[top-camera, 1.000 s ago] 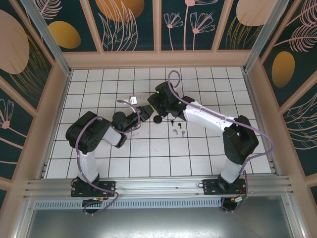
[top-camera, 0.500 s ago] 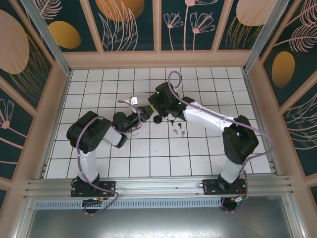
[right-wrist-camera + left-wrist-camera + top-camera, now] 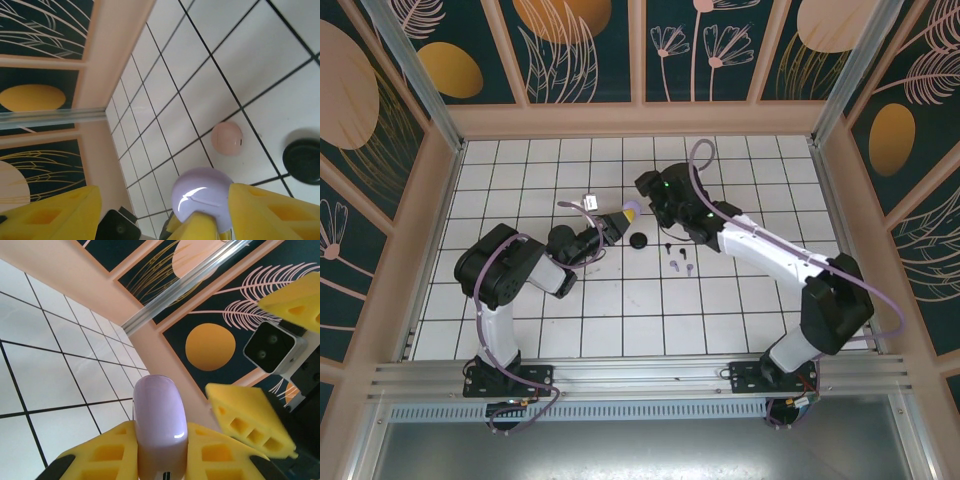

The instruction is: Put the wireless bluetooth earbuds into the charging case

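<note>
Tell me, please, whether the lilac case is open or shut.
Shut, it seems: the lilac case sits edge-on in the left gripper as one smooth shell, no lid raised.

Bright even light from above, I see soft shadows on bench (image 3: 620,310). Glare streak on lilac case (image 3: 192,196). Wrist views: yellow jaws soft, out of focus.

Lilac case (image 3: 160,425) runs off the bottom edge, black case (image 3: 303,161) is clipped at the right edge, and the earbuds (image 3: 673,264) are small but can be sorted by colour, two black and two lilac.
</note>
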### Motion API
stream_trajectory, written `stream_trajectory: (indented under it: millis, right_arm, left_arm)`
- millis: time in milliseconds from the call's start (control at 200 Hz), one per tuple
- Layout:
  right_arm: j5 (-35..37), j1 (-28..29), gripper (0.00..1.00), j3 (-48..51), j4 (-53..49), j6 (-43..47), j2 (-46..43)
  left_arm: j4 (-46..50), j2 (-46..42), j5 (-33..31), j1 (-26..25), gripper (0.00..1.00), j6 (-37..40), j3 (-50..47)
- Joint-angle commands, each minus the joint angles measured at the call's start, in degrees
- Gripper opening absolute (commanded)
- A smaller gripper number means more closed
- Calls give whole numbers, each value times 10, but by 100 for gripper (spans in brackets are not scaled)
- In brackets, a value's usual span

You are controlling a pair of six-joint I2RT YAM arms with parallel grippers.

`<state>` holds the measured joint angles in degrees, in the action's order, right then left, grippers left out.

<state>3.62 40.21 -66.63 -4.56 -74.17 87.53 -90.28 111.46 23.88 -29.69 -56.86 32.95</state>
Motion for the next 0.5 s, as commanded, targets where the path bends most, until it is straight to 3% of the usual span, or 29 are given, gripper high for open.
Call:
stream_trajectory:
  millis: [0,285,495]
  right_arm:
    - [1,-15,68,29,15,41,-25]
    - [-8,-71,68,86,-18,190,-90]
    - [-53,-121,67,137,2,307,-137]
  left_arm:
    - [3,-23,14,0,0,14,12]
    - [101,-42,70,0,0,52,54]
    - [159,-52,115,0,0,73,84]
